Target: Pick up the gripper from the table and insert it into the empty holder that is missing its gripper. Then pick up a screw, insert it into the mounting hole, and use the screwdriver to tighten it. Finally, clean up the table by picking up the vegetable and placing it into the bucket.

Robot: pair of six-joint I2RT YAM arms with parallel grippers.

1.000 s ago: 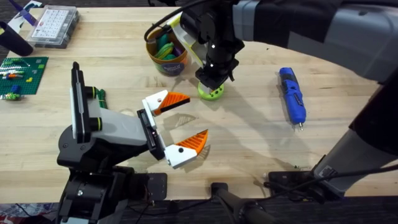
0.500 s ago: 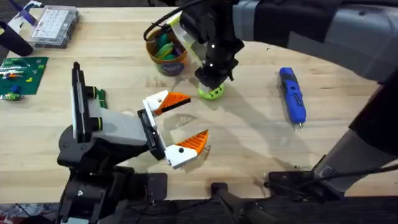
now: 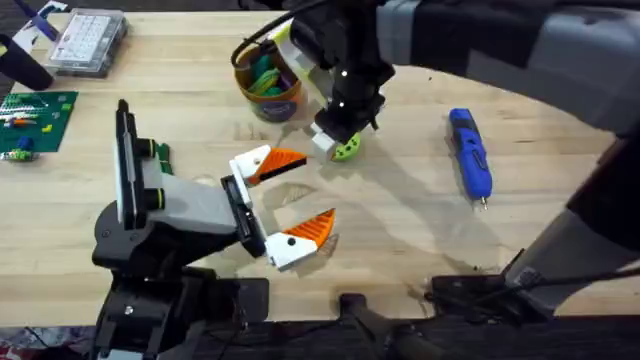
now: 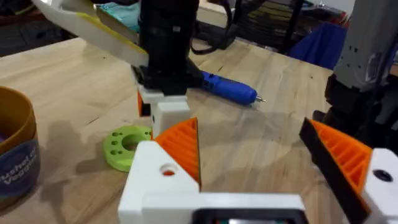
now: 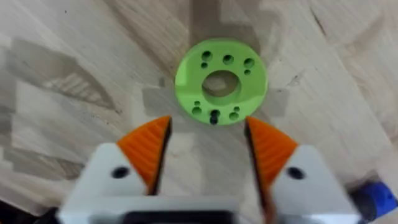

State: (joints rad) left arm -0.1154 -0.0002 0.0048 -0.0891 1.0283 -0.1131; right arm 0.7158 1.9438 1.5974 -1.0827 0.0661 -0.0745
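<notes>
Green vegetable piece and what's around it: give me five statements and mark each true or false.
1. The green vegetable piece lies flat on the wooden table. True.
2. The right gripper is shut on the vegetable piece. False: its orange pads are spread open, with the piece ahead of them, ungrasped.
3. The blue screwdriver lies on the table, apart from both grippers. True.
4. The vegetable piece sits inside the bucket. False: it is on the table beside the bucket.
5. The left gripper holds the screwdriver. False: it is open and holds nothing.
</notes>
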